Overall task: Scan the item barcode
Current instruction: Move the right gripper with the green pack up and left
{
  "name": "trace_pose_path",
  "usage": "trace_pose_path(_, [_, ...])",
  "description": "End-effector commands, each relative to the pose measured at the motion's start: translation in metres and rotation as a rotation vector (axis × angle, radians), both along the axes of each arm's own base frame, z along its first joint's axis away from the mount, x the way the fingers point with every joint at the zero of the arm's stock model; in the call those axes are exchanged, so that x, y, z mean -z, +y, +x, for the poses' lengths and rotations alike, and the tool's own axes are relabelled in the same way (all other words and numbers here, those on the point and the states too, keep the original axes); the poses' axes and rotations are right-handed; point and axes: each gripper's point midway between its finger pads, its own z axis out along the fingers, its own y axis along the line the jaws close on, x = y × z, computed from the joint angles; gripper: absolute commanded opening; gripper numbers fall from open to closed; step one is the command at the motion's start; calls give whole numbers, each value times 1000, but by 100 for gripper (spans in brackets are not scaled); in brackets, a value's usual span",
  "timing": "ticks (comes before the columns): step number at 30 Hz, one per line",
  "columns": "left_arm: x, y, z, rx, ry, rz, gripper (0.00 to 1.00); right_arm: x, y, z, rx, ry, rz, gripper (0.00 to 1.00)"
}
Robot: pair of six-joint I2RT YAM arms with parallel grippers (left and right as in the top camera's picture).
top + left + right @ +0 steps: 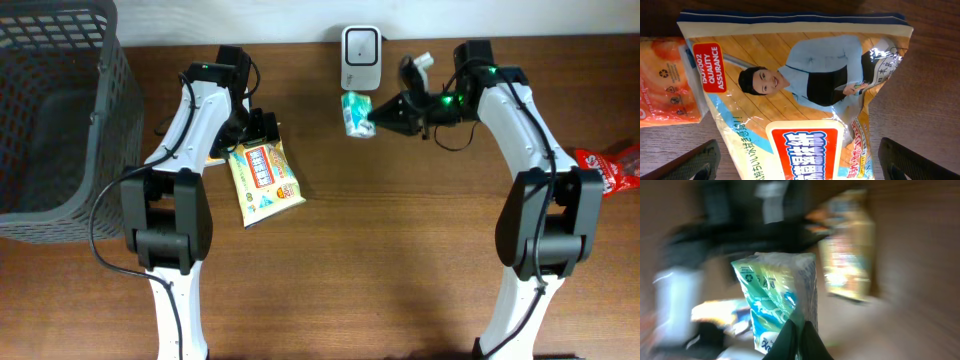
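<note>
While the right gripper (378, 118) clamps a small green-and-white plastic packet (356, 113), that packet is just in front of the white boxy scanner (360, 58). Jaws spread wide, the left gripper (262, 130) hovers over a yellow printed bag (266, 182).

Yellow bag (805, 100): red badge read "ISO7002 QUALITY ASSURANCE". Orange packet (665, 85), green packet (775, 295): each bore recycling sign.
</note>
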Motion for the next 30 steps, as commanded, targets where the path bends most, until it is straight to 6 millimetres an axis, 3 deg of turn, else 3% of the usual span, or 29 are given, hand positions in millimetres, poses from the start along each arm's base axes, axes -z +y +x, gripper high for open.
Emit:
trace_pose_path(1, [1, 5, 0, -17, 2, 6, 99, 40, -34, 15, 158, 37, -432, 4])
trace_pose_path(5, [1, 4, 0, -17, 2, 6, 99, 51, -48, 20, 192, 7, -627, 4])
trace_pose_path(9, [1, 4, 0, -17, 2, 6, 99, 58, -83, 22, 245, -49, -1033, 4])
trace_pose_path(14, [1, 5, 0, -17, 2, 6, 99, 36, -98, 28, 291, -204, -1430, 4])
trace_pose_path(16, [1, 5, 0, -17, 2, 6, 99, 17, -100, 34, 342, -315, -1626, 4])
trace_pose_path(22, [1, 5, 0, -17, 2, 6, 99, -27, -69, 56, 415, -596, -1811, 4])
trace_pose_path(27, [1, 4, 0, -17, 2, 6, 99, -54, -49, 85, 540, -754, -1773, 4])
trace_pose_path(30, [1, 5, 0, -17, 2, 6, 99, -60, -37, 103, 571, -830, -1726, 4])
